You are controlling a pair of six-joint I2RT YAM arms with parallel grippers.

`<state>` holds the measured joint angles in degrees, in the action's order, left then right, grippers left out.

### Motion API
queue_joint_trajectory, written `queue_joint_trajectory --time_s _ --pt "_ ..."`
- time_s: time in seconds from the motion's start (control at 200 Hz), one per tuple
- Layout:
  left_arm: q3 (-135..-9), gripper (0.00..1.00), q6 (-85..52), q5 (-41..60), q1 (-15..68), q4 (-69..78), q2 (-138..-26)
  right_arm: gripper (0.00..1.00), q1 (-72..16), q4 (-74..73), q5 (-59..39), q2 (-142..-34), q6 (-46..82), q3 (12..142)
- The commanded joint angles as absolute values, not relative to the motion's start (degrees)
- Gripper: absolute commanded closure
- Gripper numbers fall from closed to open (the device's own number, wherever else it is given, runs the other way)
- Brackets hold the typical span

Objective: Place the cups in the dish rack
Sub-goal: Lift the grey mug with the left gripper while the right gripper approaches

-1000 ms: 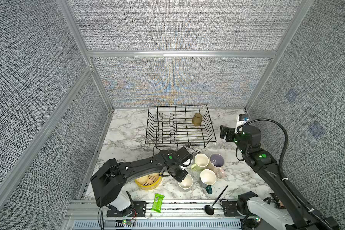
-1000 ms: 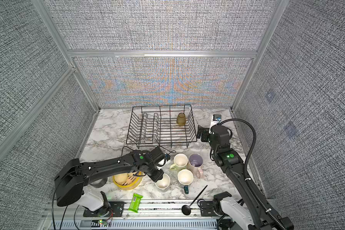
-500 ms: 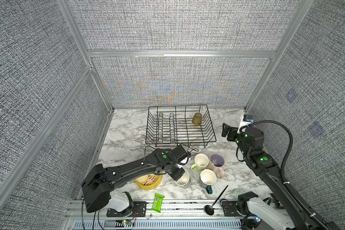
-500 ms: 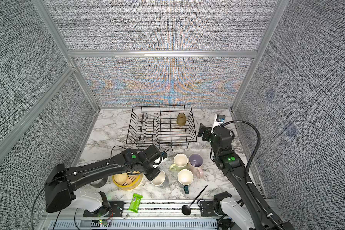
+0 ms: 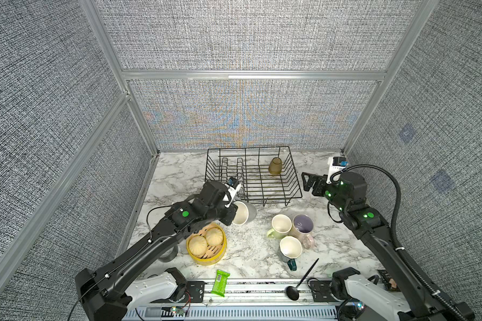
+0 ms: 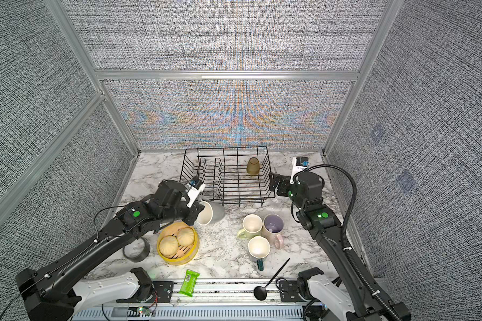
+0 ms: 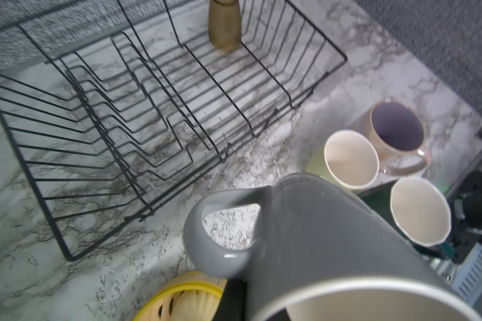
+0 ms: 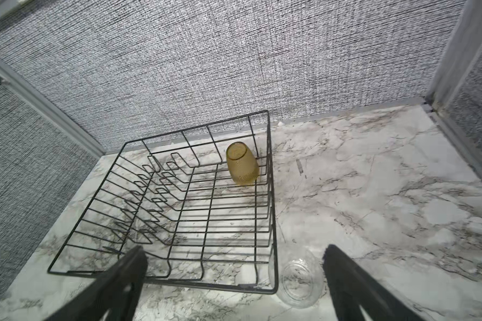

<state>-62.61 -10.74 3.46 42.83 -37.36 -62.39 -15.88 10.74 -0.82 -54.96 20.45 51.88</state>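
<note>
Lifted off the marble since a second ago, the grey-white mug now hangs tilted, its mouth facing near-left, just in front of the dish rack's near-left corner. The left gripper is clamped tight on its rim. The right gripper hovers by the rack's near-right corner, jaws spread wide and empty, with the clear glass on the table beneath. An amber tumbler stands inverted in the rack's far right.
</note>
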Motion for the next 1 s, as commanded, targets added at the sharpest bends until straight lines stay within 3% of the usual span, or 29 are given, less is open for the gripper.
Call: queue_joint_trajectory --time_s 0.0,0.495,0.725,0.995 --pt "-62.2 1.00 -13.8 11.6 38.8 -27.8 -61.3 0.01 -16.0 11.4 -10.4 -55.4 26.0 52.0" --pt "-54.9 1.00 -42.6 38.1 24.9 -2.4 -65.5 0.01 -16.7 -2.6 -43.7 -68.8 61.9 53.7" --pt "-50.5 1.00 -57.5 43.7 22.7 10.9 -68.0 0.01 -21.3 -24.1 -46.7 -72.3 78.0 49.6" --pt "-48.4 1.00 -66.6 49.5 22.6 22.3 -72.1 0.01 -26.3 -35.8 -49.6 -77.9 82.0 51.7"
